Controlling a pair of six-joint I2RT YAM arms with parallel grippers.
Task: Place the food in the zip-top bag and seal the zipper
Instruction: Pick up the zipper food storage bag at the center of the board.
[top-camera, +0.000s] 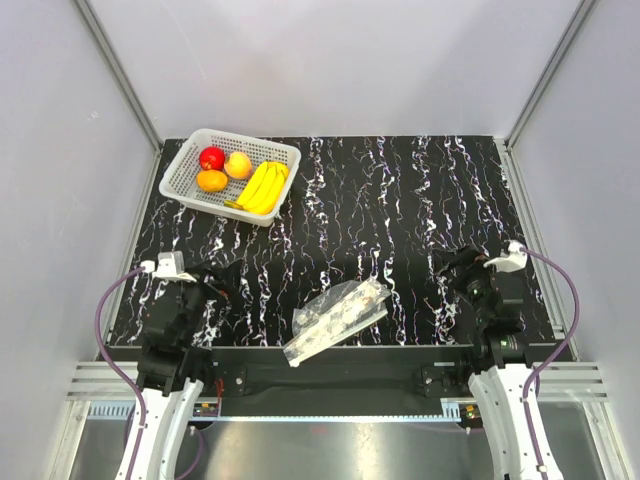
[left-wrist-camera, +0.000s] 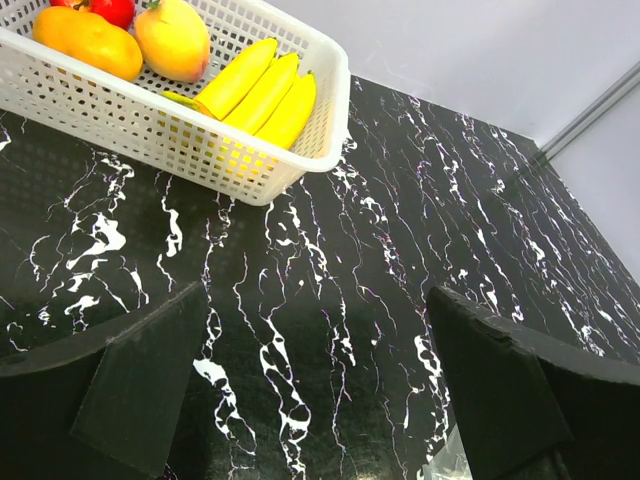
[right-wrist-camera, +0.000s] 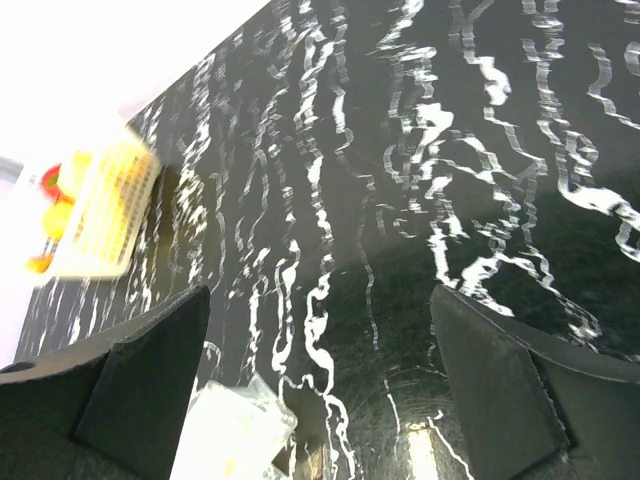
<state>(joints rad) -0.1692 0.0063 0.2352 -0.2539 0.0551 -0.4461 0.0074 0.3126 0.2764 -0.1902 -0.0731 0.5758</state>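
Observation:
The bananas (top-camera: 262, 187), the red fruit (top-camera: 212, 158), the orange fruit (top-camera: 211, 181) and the yellow-pink fruit (top-camera: 238, 165) lie in a white perforated basket (top-camera: 176, 165) at the far left. The clear zip-top bag (top-camera: 335, 318) lies flat and empty at the near middle, between the arms; I cannot make out its zipper. My left gripper (top-camera: 215, 280) is open and empty, left of the bag. My right gripper (top-camera: 455, 268) is open and empty, right of it. The left wrist view shows the bananas (left-wrist-camera: 260, 90), the basket (left-wrist-camera: 150, 125) and a bag corner (left-wrist-camera: 450, 468). The right wrist view shows the bag (right-wrist-camera: 235, 440).
The black marbled tabletop (top-camera: 400, 200) is enclosed by grey walls at the left, right and back. The bag's near end overhangs the black front rail (top-camera: 330, 370). The basket shows blurred at the far left of the right wrist view (right-wrist-camera: 100, 215).

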